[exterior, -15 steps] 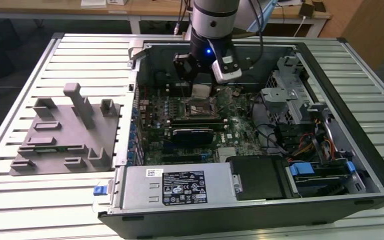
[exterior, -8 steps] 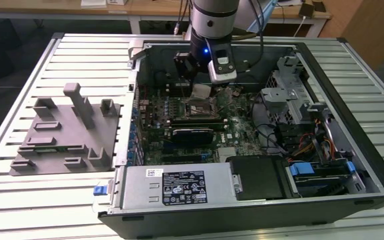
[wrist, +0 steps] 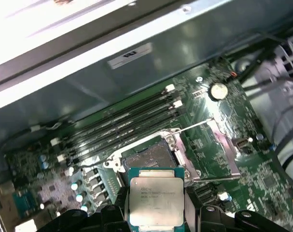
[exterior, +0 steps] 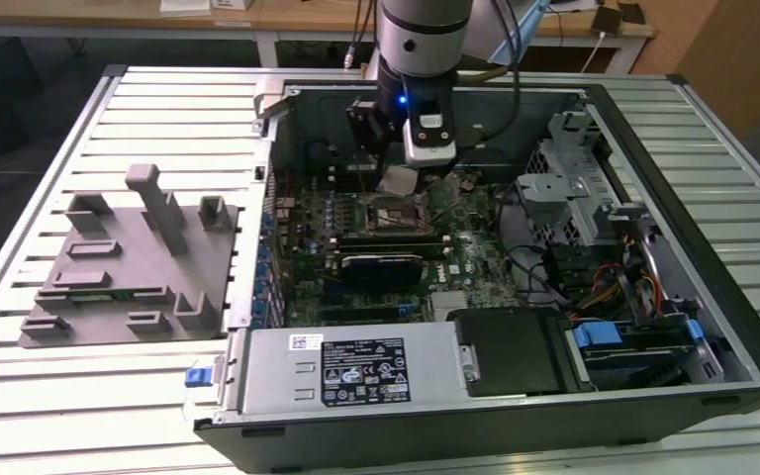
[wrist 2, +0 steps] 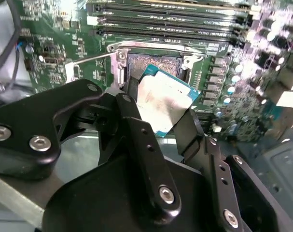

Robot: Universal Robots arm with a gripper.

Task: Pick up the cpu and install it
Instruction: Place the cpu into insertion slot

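Black fingers of the gripper clamp the cpu by 2 opposite edges, tilted, just over the open socket. Well off from the gripper, on the exterior view's left, stands a grey fixture; on the opposite side, nearer, a drive cage.

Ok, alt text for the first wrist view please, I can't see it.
The end effector holds the cpu by two opposite edges, not yet in the open motherboard socket. Memory slots run beside the socket.
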